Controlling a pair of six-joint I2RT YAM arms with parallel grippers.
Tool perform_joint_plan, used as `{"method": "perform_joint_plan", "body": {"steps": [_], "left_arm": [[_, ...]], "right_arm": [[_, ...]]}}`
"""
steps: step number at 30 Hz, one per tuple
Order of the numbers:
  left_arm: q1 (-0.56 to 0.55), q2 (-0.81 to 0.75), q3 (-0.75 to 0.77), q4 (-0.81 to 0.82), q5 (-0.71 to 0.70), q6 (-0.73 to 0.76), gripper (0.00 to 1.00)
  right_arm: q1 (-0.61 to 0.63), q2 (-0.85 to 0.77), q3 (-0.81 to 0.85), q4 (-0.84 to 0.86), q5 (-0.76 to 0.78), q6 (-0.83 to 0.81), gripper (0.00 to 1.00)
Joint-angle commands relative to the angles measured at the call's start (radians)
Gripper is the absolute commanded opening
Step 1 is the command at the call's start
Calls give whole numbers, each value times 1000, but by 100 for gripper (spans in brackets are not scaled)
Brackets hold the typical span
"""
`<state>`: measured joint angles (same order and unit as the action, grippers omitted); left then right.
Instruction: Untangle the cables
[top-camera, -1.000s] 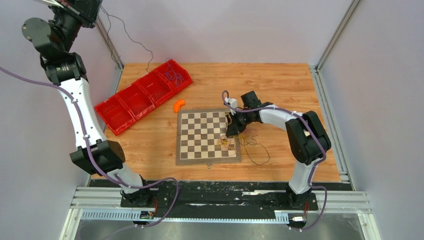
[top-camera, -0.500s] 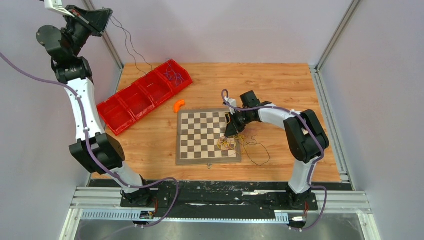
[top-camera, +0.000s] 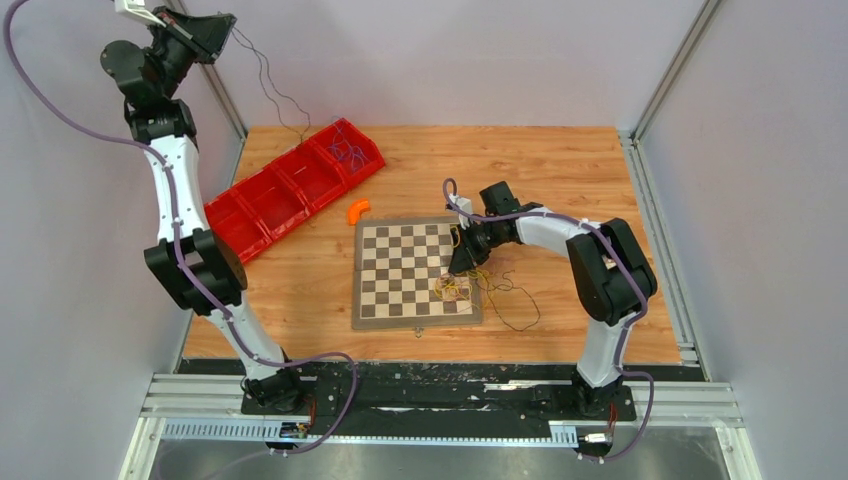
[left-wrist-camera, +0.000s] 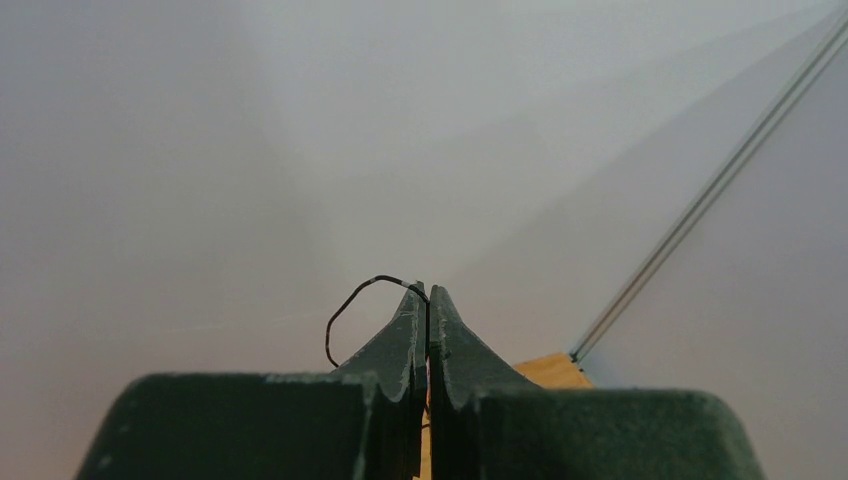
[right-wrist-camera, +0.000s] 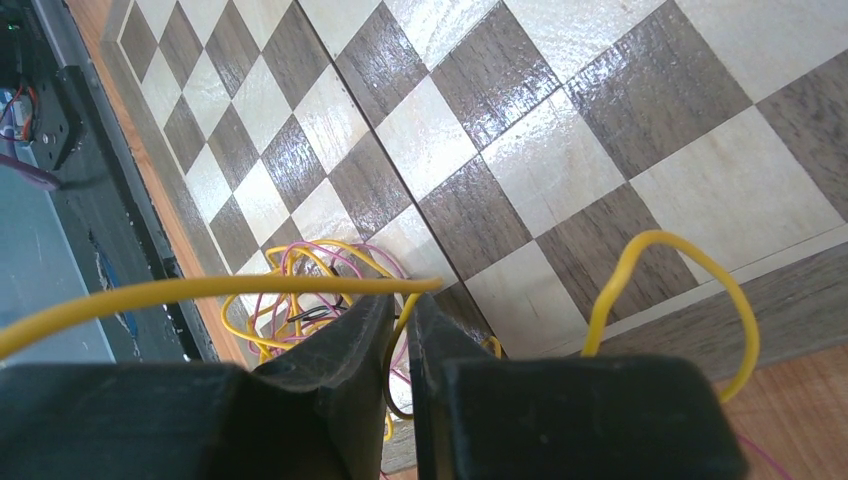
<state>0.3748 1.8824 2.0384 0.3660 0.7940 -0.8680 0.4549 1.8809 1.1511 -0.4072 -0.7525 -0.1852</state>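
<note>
A tangle of thin yellow and pink-purple cables (top-camera: 455, 288) lies on the right edge of the chessboard (top-camera: 400, 270); it also shows in the right wrist view (right-wrist-camera: 300, 290). My right gripper (top-camera: 463, 262) hovers low over it, and its jaws (right-wrist-camera: 403, 300) are slightly open around a yellow cable (right-wrist-camera: 200, 290). A black cable (top-camera: 520, 315) trails on the wood to the right of the board. My left gripper (top-camera: 228, 22) is raised high at the far left. It (left-wrist-camera: 428, 292) is shut on a thin black cable (left-wrist-camera: 345, 310) that hangs down (top-camera: 272, 85) towards the red tray.
A red tray (top-camera: 262, 215) with several compartments lies diagonally at the left; its far compartment holds purple-blue cables (top-camera: 348, 152). A small orange piece (top-camera: 357, 211) sits by the chessboard's far left corner. Metal frame posts (top-camera: 668, 70) and walls close in the table.
My left arm has moved a little to the right and down, still holding the black cable's end high along the back wall. The right arm and the tangle have hardly moved.
</note>
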Motion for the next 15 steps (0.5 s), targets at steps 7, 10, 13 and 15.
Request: {"method": "perform_joint_plan", "body": {"steps": [7, 10, 13, 15], "left_arm": [[-10, 72, 241, -38, -135, 116, 0], [-14, 86, 277, -55, -171, 142, 0], [-14, 88, 278, -52, -192, 164, 0], [-14, 87, 260, -43, -179, 166, 0]], "right_arm": [[1, 46, 12, -36, 28, -29, 16], [0, 55, 15, -36, 22, -26, 16], [-1, 69, 20, -36, 16, -20, 16], [-1, 74, 23, -36, 10, -16, 16]]}}
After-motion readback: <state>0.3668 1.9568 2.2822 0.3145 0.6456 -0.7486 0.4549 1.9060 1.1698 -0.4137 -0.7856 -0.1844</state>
